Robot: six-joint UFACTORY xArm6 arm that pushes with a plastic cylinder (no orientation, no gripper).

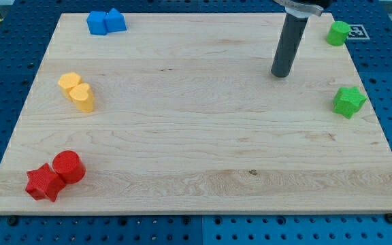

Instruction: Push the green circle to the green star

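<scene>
The green circle [338, 33] sits at the view's top right corner of the wooden board. The green star [348, 101] lies below it near the right edge, well apart from it. My tip [280, 73] is on the board in the upper right area, to the left of both green blocks and touching neither. It stands lower than the circle and higher than the star.
Two blue blocks [105, 22] touch at the top left. A yellow hexagon [69, 83] and a yellow heart [83, 98] touch at the left. A red star [44, 182] and a red cylinder [69, 167] touch at the bottom left. The board's rim [196, 209] meets a blue pegboard.
</scene>
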